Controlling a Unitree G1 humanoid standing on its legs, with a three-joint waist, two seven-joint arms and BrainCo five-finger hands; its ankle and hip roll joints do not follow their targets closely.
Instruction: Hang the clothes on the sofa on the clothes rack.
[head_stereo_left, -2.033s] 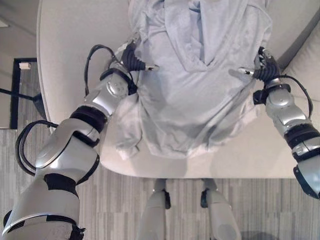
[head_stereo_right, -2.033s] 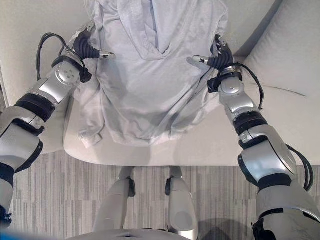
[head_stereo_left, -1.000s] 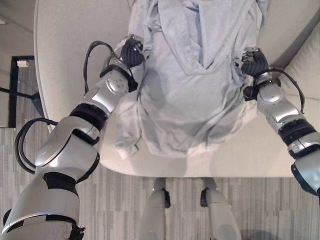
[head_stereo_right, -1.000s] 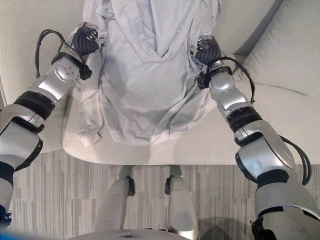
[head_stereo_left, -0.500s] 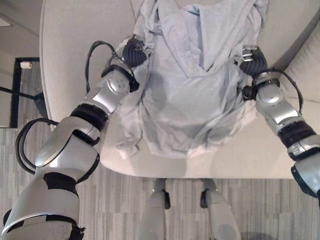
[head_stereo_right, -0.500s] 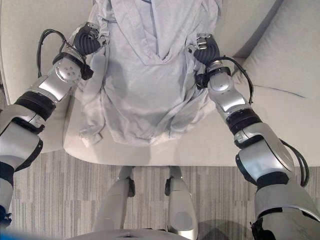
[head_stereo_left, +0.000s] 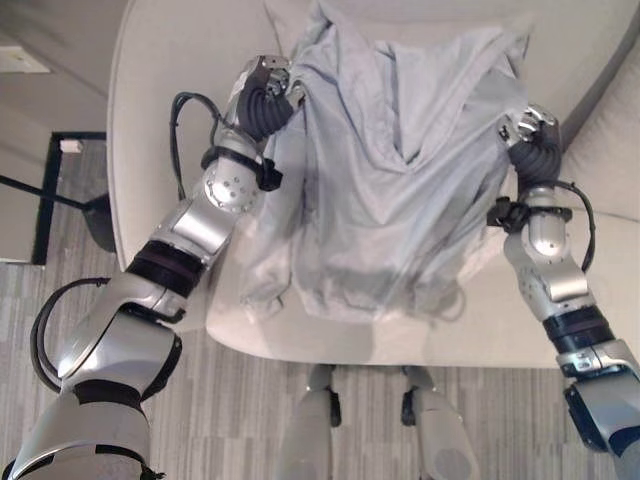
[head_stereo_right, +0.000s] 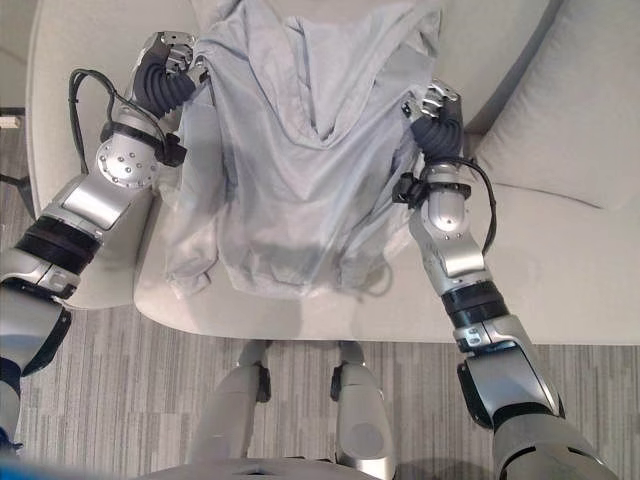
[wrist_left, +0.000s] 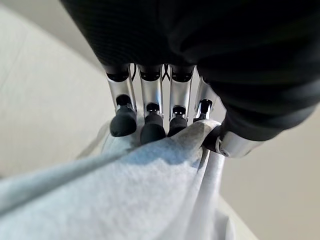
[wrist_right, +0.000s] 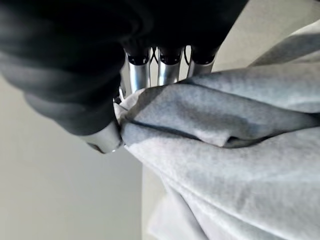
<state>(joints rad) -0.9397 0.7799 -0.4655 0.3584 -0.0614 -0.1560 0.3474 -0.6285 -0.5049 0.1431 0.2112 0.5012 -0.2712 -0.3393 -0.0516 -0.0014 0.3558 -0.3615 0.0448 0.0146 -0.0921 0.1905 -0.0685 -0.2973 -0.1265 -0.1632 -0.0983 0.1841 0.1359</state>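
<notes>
A light grey hoodie (head_stereo_left: 385, 190) hangs stretched between my two hands above the pale sofa (head_stereo_left: 175, 80), its hem and a sleeve still brushing the seat near the front edge. My left hand (head_stereo_left: 265, 90) is shut on the hoodie's left shoulder; in the left wrist view its fingers (wrist_left: 150, 125) curl over the cloth (wrist_left: 125, 200). At the opposite shoulder my right hand (head_stereo_left: 530, 135) is shut on the fabric, and the right wrist view has the cloth (wrist_right: 225, 145) bunched between fingers (wrist_right: 167, 67) and thumb.
A sofa cushion (head_stereo_right: 570, 90) lies at the right, beside my right arm. Grey striped carpet (head_stereo_left: 250, 420) runs before the sofa. A black frame (head_stereo_left: 50, 190) stands on the floor to the left.
Both hands went from open beside the hoodie to shut on its shoulders, then rose and drew its upper part up and off the seat. The camera has shifted as well.
</notes>
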